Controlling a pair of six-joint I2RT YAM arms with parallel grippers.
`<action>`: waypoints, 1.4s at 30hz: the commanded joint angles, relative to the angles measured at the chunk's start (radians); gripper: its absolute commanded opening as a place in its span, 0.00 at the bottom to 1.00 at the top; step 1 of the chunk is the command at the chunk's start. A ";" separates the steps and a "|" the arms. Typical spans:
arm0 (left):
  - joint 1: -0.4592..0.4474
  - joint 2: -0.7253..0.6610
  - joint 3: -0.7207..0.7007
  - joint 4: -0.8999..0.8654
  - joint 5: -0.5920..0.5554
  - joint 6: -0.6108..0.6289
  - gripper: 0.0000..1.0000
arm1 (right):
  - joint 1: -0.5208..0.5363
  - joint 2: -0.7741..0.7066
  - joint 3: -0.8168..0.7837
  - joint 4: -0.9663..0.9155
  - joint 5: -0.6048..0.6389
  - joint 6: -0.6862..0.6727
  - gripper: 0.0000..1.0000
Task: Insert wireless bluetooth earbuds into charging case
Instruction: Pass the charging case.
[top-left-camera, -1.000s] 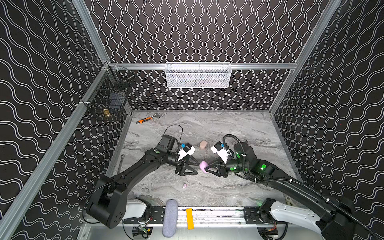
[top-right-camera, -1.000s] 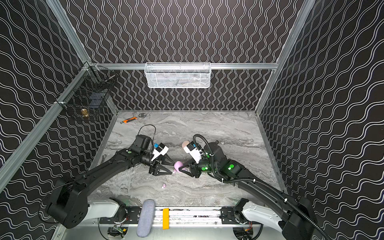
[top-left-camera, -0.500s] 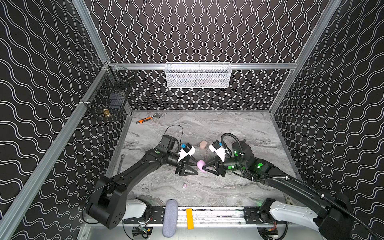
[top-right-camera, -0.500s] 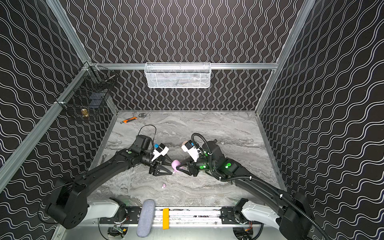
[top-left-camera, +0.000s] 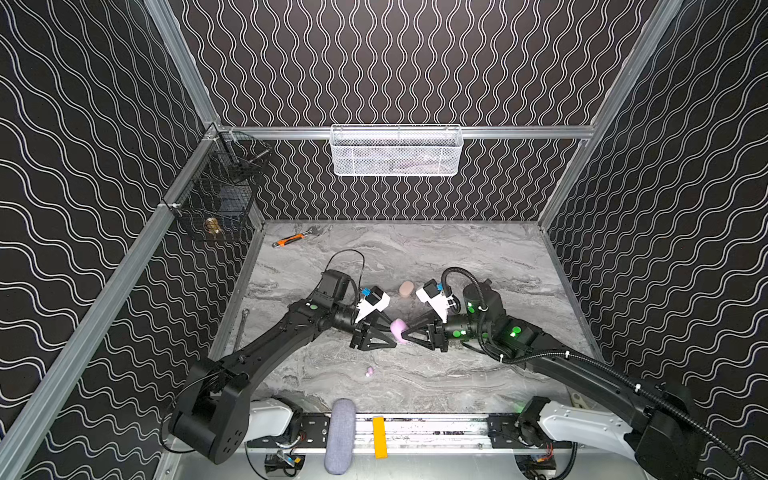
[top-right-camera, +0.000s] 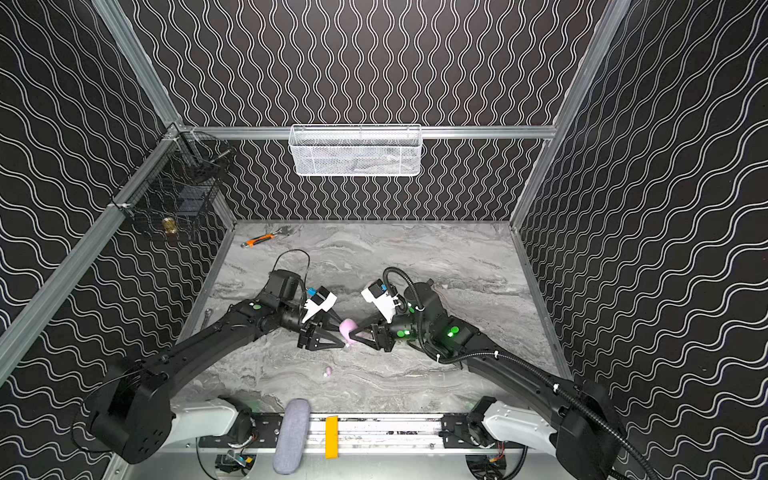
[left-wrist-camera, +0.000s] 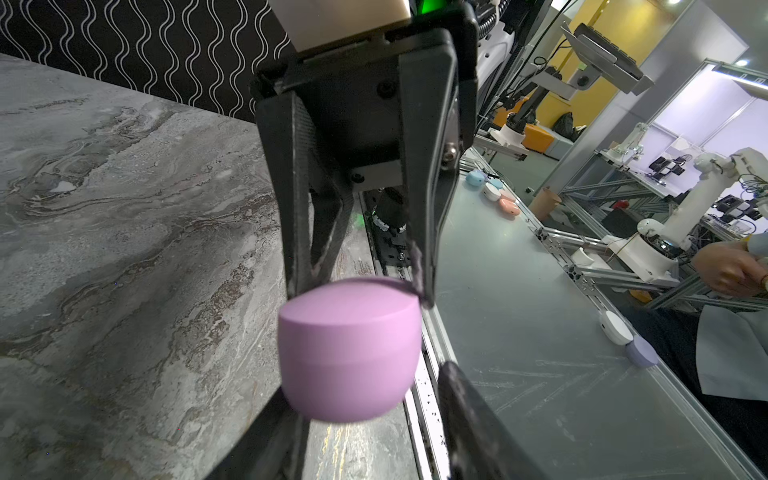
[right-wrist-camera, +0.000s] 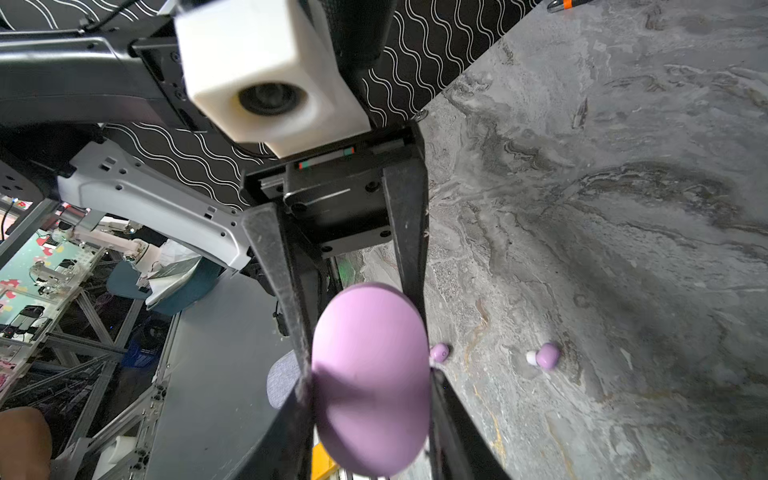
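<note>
Enclosure: black walls with white wavy lines close in a grey marble tabletop (top-left-camera: 457, 257). A white mesh basket (top-left-camera: 395, 151) hangs on the back rail and a black wire basket (top-left-camera: 216, 195) on the side wall. An orange-handled wrench (top-left-camera: 293, 240) lies in the far corner.
Lilac charging case (top-left-camera: 398, 330): lid down, apparently lifted off the marble at mid-table, between the two arms. Probably each arm is meant to take one end so the lid can be opened before any bud goes in.
Right gripper (top-left-camera: 405, 334): clamped across one end of the case, with both fingers against its sides in the right wrist view. It carries the case.
Left gripper (top-left-camera: 392, 336): jaws straddle the opposite end. The left wrist view shows a sliver of gap at one finger, so it does not grip yet.
Lilac earbud (top-left-camera: 369, 371): loose on the marble toward the front rail, well apart from the case.
Second lilac earbud (right-wrist-camera: 439, 353): seen in the right wrist view, also on the marble. Neither bud is in the case.
Cream-white buds: not visible in any view.
Peach charging case (top-left-camera: 406, 289): shut, on the table behind the grippers, with nothing touching it.
Change: a second ago the lilac case hung nearer the right arm's side. It has since been carried slightly toward the left gripper, whose jaws have drawn in around it. The loose bud and the peach case have not moved.
</note>
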 joint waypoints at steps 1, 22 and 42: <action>-0.002 -0.003 0.001 0.055 0.023 -0.018 0.52 | 0.004 0.006 -0.007 0.051 -0.009 0.015 0.27; 0.000 -0.008 -0.006 0.080 0.004 -0.054 0.54 | 0.020 0.025 -0.002 0.075 -0.009 0.018 0.27; 0.000 -0.008 -0.008 0.081 0.010 -0.054 0.42 | 0.022 0.031 0.004 0.075 -0.012 0.017 0.27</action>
